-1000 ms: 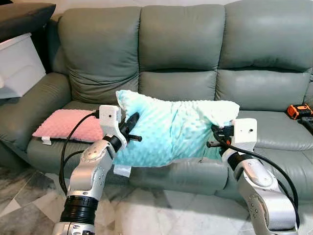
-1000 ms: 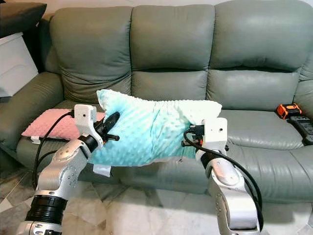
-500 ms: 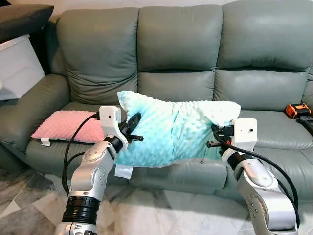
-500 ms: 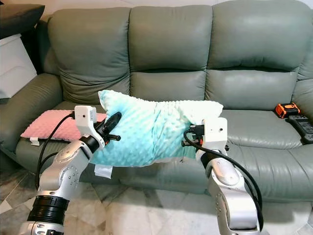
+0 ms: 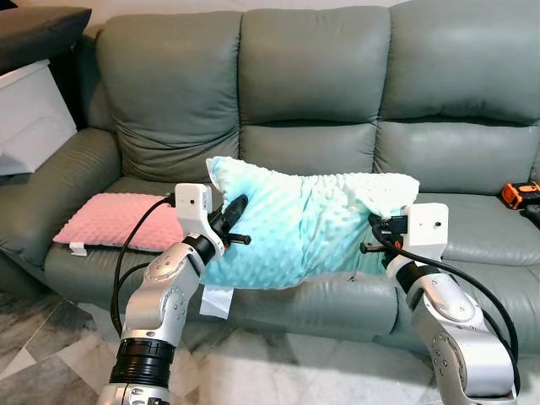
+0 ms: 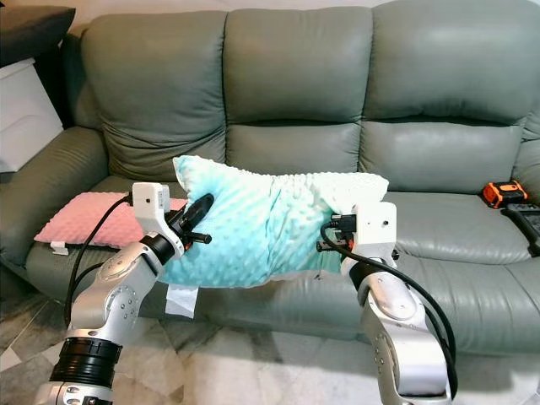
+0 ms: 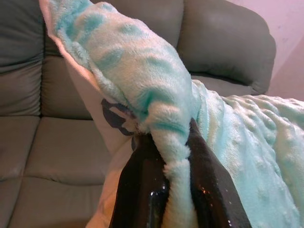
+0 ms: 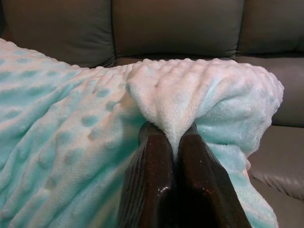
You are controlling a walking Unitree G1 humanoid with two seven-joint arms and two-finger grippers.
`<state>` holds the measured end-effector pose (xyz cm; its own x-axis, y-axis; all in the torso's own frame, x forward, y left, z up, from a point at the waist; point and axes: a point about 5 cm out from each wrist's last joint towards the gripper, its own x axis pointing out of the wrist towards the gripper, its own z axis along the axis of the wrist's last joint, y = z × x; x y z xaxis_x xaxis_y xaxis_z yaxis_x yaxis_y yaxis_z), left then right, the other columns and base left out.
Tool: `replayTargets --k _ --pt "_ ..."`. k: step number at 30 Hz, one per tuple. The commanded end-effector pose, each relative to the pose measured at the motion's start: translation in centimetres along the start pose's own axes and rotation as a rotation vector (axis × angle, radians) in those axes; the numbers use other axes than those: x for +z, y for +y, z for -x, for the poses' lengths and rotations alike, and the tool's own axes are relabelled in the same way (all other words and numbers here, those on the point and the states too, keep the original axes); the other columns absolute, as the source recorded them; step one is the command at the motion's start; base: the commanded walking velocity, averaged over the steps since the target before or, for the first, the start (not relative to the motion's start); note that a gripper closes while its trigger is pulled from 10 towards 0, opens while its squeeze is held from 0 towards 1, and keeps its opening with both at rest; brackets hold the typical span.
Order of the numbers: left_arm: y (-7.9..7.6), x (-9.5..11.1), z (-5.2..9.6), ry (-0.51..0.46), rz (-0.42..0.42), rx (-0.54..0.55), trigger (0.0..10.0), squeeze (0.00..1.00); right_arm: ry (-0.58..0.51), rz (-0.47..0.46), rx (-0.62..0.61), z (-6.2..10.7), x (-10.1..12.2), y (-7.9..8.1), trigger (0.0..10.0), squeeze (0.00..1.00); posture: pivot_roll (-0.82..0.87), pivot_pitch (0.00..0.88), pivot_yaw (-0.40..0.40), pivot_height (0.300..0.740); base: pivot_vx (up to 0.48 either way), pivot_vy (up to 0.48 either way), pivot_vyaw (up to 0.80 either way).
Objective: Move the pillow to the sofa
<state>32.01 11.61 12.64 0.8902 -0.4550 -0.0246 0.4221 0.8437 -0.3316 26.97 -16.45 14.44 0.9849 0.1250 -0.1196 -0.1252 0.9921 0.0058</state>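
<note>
A light blue dotted pillow hangs between my two arms, just above the front of the grey sofa's middle seat. My left gripper is shut on the pillow's left edge; in the left wrist view its black fingers pinch a fold of the plush. My right gripper is shut on the pillow's right edge, with its fingers clamping a fold of fabric. A white label dangles from the pillow's lower left corner.
A pink pillow lies on the sofa's left seat. An orange and black tool rests on the right seat. A white box stands beyond the left armrest. Marble floor lies before the sofa.
The view has shifted slightly. Both grippers keep their hold and the pillow sits a little farther right and forward over the seat edge.
</note>
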Motion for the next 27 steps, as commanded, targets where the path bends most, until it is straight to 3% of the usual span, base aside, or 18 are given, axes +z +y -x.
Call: replayTargets --k 1,27 --pt "-0.10 0.29 -0.02 -0.005 -0.004 -0.011 10.0 0.00 -0.031 0.006 0.016 0.07 0.78 0.46 10.0 0.00 -0.20 0.000 0.073 0.740 0.274 0.000 0.00" --pt "-0.75 -0.23 -0.10 0.017 0.014 -0.048 10.0 0.00 -0.035 0.006 0.007 0.05 0.83 0.47 10.0 0.00 -0.21 0.000 0.075 0.740 0.288 0.000 0.00"
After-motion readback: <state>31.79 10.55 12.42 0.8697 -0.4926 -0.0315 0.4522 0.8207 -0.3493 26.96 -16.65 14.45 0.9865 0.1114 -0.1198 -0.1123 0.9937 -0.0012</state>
